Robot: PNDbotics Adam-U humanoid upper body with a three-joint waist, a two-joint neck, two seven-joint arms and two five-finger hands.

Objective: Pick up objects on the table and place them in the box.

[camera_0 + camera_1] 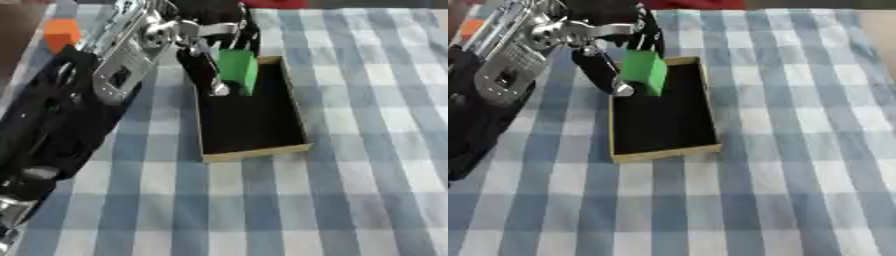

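Note:
A shallow box (254,151) with tan walls and a black inside lies on the checked cloth, a little left of the middle. My left arm reaches in from the left, and my left hand (210,30) hovers over the box's far end. It is shut on a green block (237,70), which hangs over that end between the thumb (203,70) on its left and the fingers above it. The part of the box floor that shows is bare. An orange block (61,33) sits near the table's far left edge, behind my arm. My right hand does not show.
The blue-and-white checked tablecloth (798,150) spreads to the right of the box and in front of it. A red thing (276,4) shows at the far edge. My black forearm (52,125) covers the left side of the table.

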